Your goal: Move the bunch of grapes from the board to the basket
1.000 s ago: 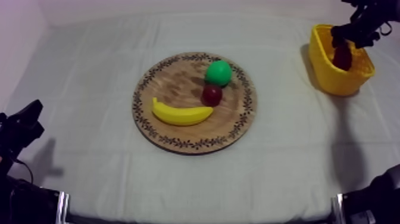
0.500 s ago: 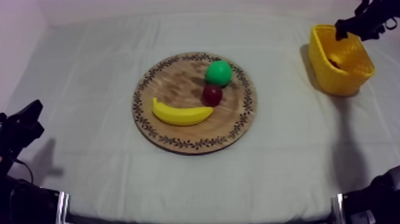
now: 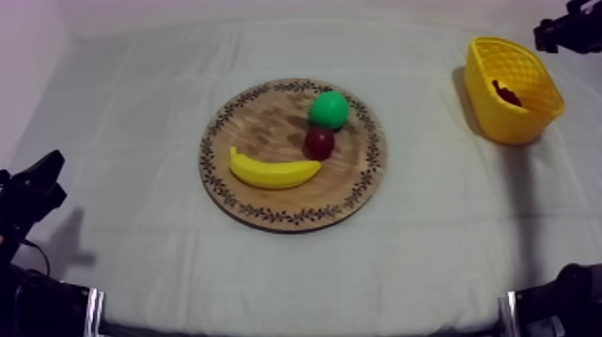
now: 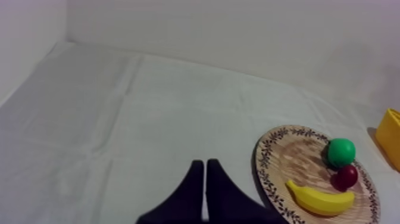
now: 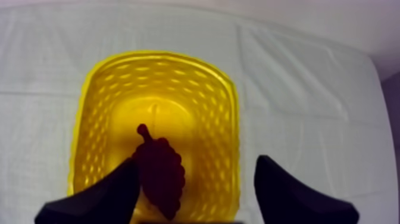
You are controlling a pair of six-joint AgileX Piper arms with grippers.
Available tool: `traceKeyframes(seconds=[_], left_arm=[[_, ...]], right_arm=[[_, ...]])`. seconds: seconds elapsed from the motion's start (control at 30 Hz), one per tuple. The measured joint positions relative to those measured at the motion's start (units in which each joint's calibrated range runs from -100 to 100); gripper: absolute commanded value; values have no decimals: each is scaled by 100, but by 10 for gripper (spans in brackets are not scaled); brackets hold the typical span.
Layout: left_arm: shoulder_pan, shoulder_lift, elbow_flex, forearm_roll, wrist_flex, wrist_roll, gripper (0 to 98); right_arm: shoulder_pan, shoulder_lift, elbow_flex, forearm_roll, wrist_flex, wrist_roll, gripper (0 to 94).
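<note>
The bunch of grapes (image 5: 158, 171) lies inside the yellow basket (image 5: 95, 119), at two o'clock from the wooden board (image 3: 269, 130), so the right gripper (image 5: 195, 162) above it hangs spread and empty, its delivery apparently done, while the idle left gripper (image 4: 205, 173) keeps its fingers together.

Lab setup (cloth-draped table (image 3: 125, 99), blank walls (image 4: 238, 30))

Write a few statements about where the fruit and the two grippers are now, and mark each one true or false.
1. The dark purple bunch of grapes lies inside the yellow plastic basket. True.
2. The right gripper is shut on the grapes. False: it is open above the basket, holding nothing.
3. The yellow toy banana lies on the round wooden board. True.
4. The left gripper is open. False: it is shut on nothing.
</note>
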Motion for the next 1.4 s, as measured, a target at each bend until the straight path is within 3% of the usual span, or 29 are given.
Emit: traceKeyframes(seconds=[0.27, 0.63, 0.9, 1.07, 1.27, 1.4], left_arm=[[0, 0, 0, 0, 0, 0, 1], [0, 0, 0, 0, 0, 0, 1], [0, 0, 0, 0, 0, 0, 1], [0, 0, 0, 0, 7, 0, 1], [0, 0, 0, 0, 7, 0, 1], [0, 0, 0, 0, 7, 0, 1]], right_arm=[[-72, -1455, 1390, 247, -581, -148, 489], [-248, -3431, 3397, 346, -1192, -262, 460], [-422, -5174, 5054, 124, -1566, -86, 390], [-534, -6353, 5956, -41, -1592, 51, 311], [-708, -7646, 6810, -211, -1403, 144, 79], [-754, -8324, 6918, -349, -1274, 15, 25]])
